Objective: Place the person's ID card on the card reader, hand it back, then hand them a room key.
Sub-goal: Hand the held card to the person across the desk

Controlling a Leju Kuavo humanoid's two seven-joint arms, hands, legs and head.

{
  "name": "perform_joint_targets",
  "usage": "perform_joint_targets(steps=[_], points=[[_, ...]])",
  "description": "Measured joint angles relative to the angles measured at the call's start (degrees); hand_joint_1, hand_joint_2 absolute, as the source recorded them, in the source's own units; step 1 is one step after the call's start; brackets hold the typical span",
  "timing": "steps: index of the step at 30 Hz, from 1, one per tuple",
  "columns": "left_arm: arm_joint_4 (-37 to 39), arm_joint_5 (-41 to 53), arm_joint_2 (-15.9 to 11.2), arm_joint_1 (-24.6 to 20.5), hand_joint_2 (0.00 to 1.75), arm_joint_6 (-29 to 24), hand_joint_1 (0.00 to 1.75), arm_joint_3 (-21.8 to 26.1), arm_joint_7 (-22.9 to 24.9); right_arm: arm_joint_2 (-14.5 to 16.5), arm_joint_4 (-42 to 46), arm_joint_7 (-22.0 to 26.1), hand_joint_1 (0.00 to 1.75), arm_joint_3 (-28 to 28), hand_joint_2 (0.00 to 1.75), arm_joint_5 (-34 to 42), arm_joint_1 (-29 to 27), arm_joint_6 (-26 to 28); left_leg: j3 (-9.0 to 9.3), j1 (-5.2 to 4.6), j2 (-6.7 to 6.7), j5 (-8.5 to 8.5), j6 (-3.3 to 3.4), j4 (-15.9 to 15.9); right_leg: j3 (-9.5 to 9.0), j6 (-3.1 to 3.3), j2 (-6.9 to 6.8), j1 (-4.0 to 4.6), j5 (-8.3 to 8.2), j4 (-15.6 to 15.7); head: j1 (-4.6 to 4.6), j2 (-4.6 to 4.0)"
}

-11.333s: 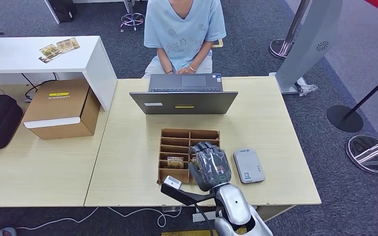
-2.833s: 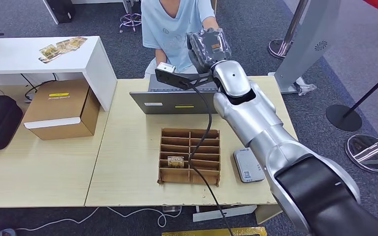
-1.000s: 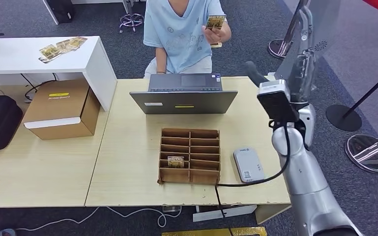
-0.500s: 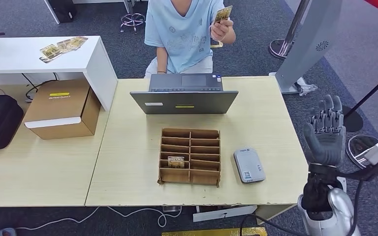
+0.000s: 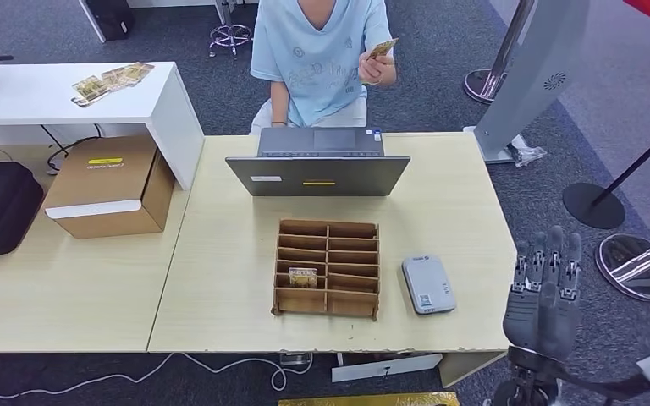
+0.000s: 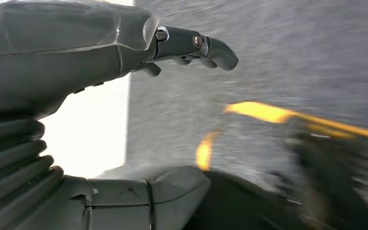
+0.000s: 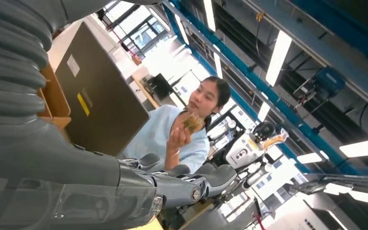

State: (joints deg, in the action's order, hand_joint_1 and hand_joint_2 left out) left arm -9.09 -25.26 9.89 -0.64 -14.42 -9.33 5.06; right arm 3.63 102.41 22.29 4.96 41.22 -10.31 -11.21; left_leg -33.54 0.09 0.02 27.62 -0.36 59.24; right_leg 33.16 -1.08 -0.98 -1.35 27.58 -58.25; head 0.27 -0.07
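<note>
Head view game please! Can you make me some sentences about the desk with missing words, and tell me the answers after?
1. The person holds up a ____ in one hand.
2. The grey card reader lies on the table beside the wooden ____.
3. The right hand holds ____.
4. One card stands in the organizer, on its ____ side.

Missing words: card; organizer; nothing; left

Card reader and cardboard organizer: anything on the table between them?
Nothing. In the head view the card reader lies just beside the cardboard organizer, with only a narrow strip of bare table separating them.
</note>
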Motion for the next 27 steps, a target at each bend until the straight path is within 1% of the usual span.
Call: perform_joint_targets(steps=[4,7,10,14,19,27], points=[[-0.1,-0.1,0.1,-2.9,1.75,-1.0,0.0,0.0,-0.6,2.4,-0.1,-0.3,0.0,0.1,1.75,-2.8,0.0,-0.4,0.07,0.02,0.18,0.0,-0.01,0.0,-0.07,0.12,0.17,0.02,-0.13,0.0,0.01,0.0],[-0.2,0.6,0.0,-3.2,1.75,0.1,0.0,0.0,-1.5,3.5,-0.3,0.3,0.0,-0.1,1.75,-5.7,-0.4,-1.1,0.07,0.01,0.2,0.0,-0.01,0.0,-0.04,0.09,0.2,0.02,-0.14,0.0,0.01,0.01],[-0.2,1.1,0.0,-2.9,1.75,1.6,0.0,0.0,-1.1,4.1,-0.3,1.0,0.0,-1.1,1.75,-8.0,-1.4,-2.5,0.03,0.0,0.19,0.01,-0.01,0.0,0.0,0.08,0.18,0.03,-0.12,0.0,0.0,0.01],[-0.2,0.1,-0.1,-2.7,1.75,2.3,0.0,0.0,-0.3,4.5,-0.2,2.1,0.0,-2.0,1.75,-9.0,-2.3,-3.0,0.01,0.0,0.19,0.03,-0.03,0.0,0.03,0.1,0.19,0.06,-0.07,0.0,-0.01,0.01],[-0.2,-0.6,0.1,-2.6,1.75,1.4,0.0,0.0,-0.9,4.6,0.2,3.1,0.0,-2.6,1.75,-9.4,-2.6,-3.9,0.01,0.01,0.2,0.03,-0.04,0.0,0.02,0.11,0.19,0.08,-0.06,0.0,0.01,0.01],[-0.2,0.1,0.0,-2.5,1.75,2.3,0.0,0.0,-2.6,4.6,0.2,3.4,0.0,-4.1,1.75,-8.9,-1.6,-3.3,0.01,0.01,0.19,0.02,-0.04,0.0,0.02,0.11,0.18,0.08,-0.07,0.0,0.01,0.01]])
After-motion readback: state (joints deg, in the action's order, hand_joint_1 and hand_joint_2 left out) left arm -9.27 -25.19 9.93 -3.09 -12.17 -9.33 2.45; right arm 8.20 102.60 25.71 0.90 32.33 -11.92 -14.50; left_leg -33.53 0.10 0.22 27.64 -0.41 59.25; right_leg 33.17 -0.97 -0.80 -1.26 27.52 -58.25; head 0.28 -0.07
